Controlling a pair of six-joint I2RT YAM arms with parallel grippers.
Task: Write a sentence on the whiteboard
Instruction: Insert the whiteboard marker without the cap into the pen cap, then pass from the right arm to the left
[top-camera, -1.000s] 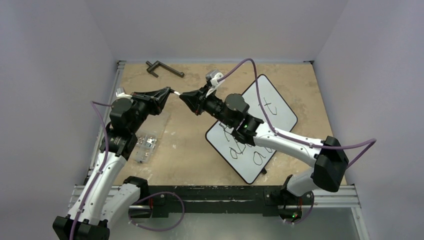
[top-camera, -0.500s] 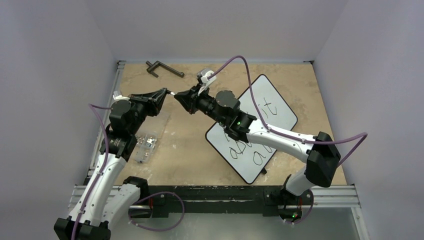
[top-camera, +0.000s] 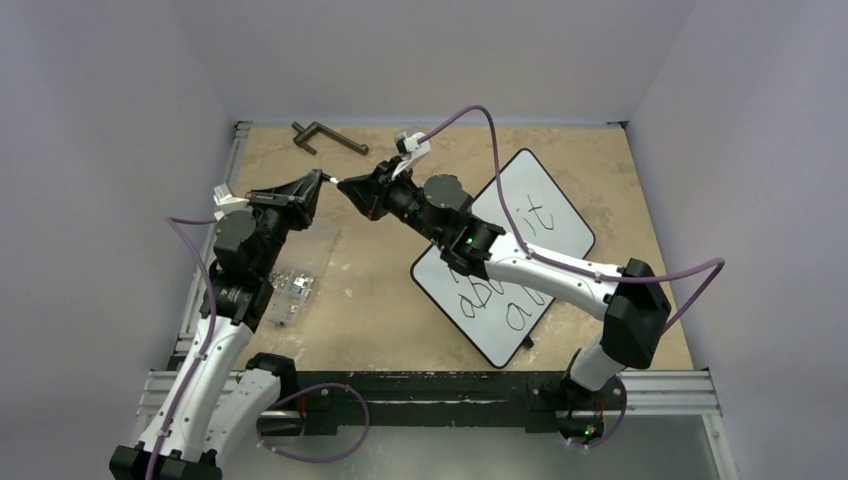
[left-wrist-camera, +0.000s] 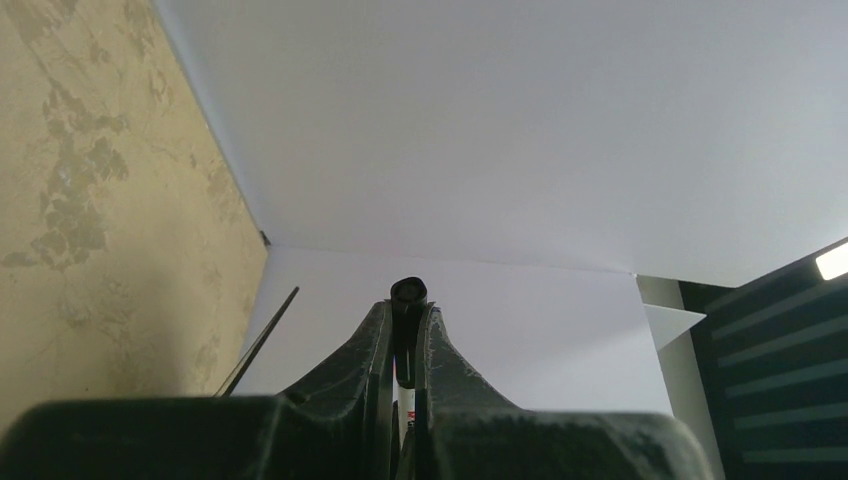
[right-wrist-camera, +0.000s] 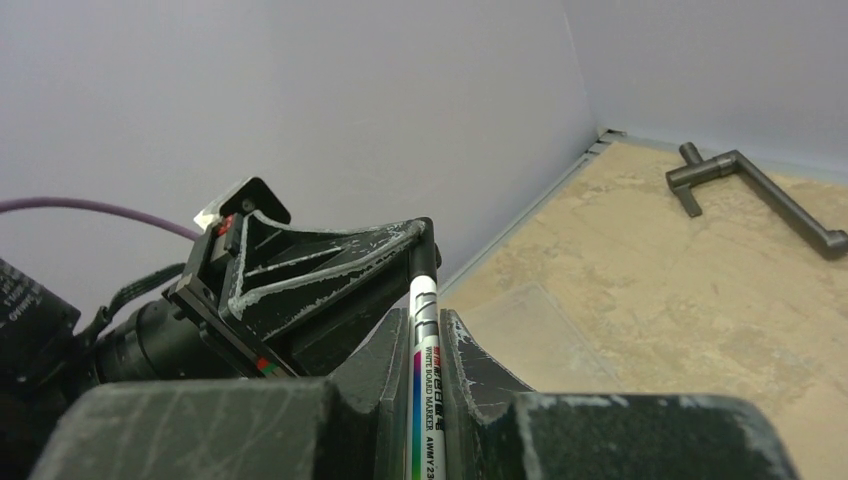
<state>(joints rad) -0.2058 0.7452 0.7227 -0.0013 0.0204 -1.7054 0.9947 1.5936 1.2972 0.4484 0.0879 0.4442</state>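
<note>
the whiteboard (top-camera: 568, 243) lies flat on the table (top-camera: 380, 300) toward 3 o'clock, turned on a diagonal, with the sentence (top-camera: 505, 312) in big black strokes across it; my right arm hides part of the words

the thing i am handling is the marker (right-wrist-camera: 425, 345), held in the air toward 11 o'clock of the table, well apart from the board. i judge it light, stiff and slick, a smooth plastic barrel that can twist or slide between hard fingers, so i want my grip on the middle of the barrel, square across it, never on the tip

the right claw (right-wrist-camera: 425, 320) is clamped on the printed white barrel, jaws nearly together. the left claw (left-wrist-camera: 408, 312) faces it from 9 o'clock, jaws drawn in tight on the black end (left-wrist-camera: 409, 292) of the same marker. i take that end for the cap, and a pull or push along the barrel looks like the step in hand, though i cannot tell which way

a dark metal handle (top-camera: 328, 137) lies at the back left of the table
</note>
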